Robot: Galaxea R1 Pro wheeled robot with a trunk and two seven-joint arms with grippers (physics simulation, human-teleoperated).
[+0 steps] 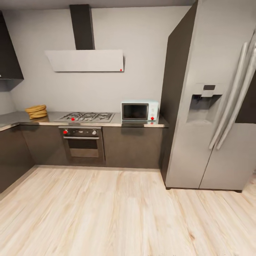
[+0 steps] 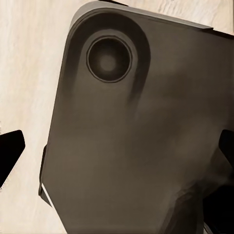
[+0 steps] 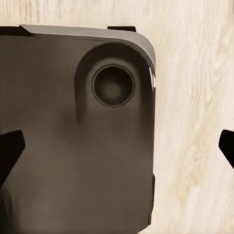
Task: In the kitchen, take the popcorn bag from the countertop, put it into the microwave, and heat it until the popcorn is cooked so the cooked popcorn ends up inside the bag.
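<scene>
Parked well back on the wood floor point(image 1: 106, 213), with left gripper point(image 2: 117, 151) and right gripper point(image 3: 117, 151) hanging jaws spread, holding nothing. Yet to reach the popcorn bag point(image 1: 36, 111) at the countertop's point(image 1: 53, 116) far left, well apart from the microwave point(image 1: 139, 111) beyond the gas hob point(image 1: 87, 116). Could clip the corner cabinets point(image 1: 14, 153) driving in, or topple the light sack by reaching from too far.

Head view faces the kitchen from afar; wrist views look down at the wooden floor point(image 1: 106, 213).
</scene>
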